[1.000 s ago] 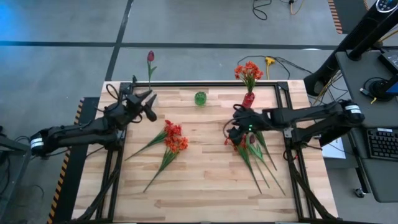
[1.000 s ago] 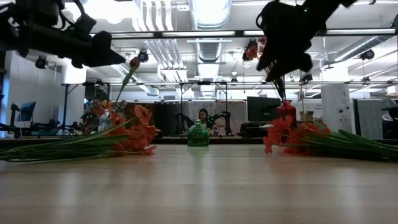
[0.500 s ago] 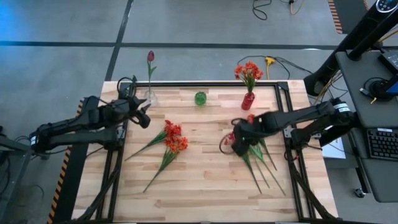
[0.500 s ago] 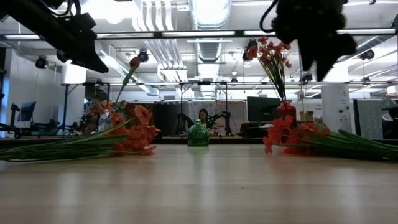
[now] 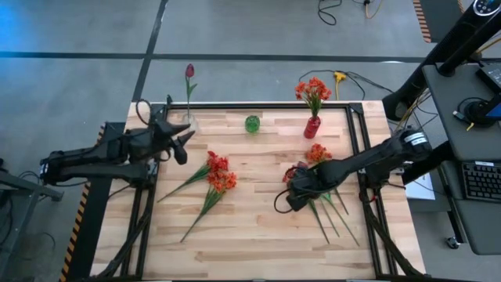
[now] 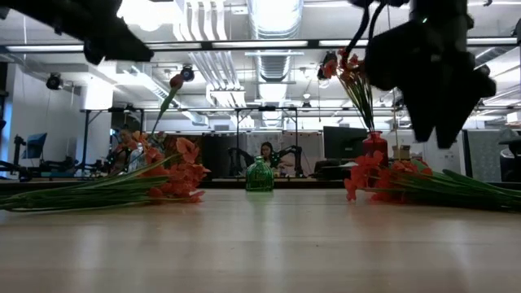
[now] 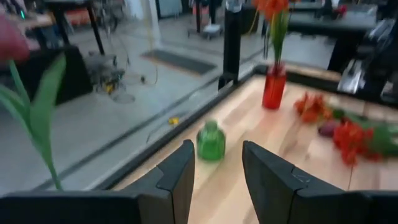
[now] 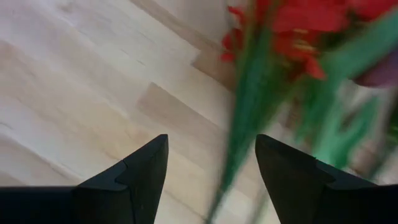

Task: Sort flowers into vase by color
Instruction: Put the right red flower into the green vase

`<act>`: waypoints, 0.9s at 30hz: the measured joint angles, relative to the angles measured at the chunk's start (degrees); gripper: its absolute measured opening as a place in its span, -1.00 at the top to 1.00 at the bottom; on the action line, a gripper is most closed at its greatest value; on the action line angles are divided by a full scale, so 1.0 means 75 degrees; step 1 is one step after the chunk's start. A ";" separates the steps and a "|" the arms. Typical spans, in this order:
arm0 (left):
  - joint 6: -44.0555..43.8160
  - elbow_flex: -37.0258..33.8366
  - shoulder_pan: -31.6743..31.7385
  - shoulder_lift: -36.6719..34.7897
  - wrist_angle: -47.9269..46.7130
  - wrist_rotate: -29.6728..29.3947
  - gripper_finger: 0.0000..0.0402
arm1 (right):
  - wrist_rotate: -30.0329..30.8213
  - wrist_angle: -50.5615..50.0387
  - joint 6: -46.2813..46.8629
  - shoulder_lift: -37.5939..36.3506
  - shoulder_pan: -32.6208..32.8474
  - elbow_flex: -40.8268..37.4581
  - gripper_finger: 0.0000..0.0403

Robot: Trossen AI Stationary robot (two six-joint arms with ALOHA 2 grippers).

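Wooden table point(image 5: 258, 235) — keyboard point(image 5: 479, 181), yellow cable point(image 5: 340, 77) beyond it

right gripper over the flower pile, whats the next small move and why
Probably lower the right gripper onto a stem in the right-hand pile of flowers and close. Its fingers stand open and empty above the stems, nothing is held, and the red vase already holds orange blooms. The left gripper waits near the table's far left corner.

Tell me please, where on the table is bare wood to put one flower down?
The middle strip is bare, between the orange flowers on the left and the flower pile on the right, from the green vase forward. The whole near edge of the table is also bare. It is crowded on the right, where the right gripper hangs beside the pile.
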 joint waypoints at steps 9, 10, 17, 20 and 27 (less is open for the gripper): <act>0.0917 0.0625 0.0000 0.0511 0.0444 -0.0009 0.41 | -0.0067 0.0016 0.0085 0.1190 0.0000 -0.0003 -0.16; 0.0925 0.0561 0.0000 0.0555 0.0467 -0.0009 0.41 | -0.0067 0.0012 0.0099 0.1240 -0.0006 -0.0003 -0.16; 0.1170 0.0513 0.0009 0.0828 0.0569 -0.0359 0.41 | -0.0026 0.0004 0.0024 0.1543 -0.0124 -0.0010 -0.11; 0.1194 0.0606 0.0006 0.0893 0.0557 -0.0356 0.41 | -0.0008 0.0016 -0.0076 0.1653 -0.0140 -0.0017 0.03; 0.1266 0.0679 0.0006 0.0918 0.0544 -0.0356 0.41 | 0.0052 0.0014 -0.0096 0.1569 -0.0140 -0.0016 0.55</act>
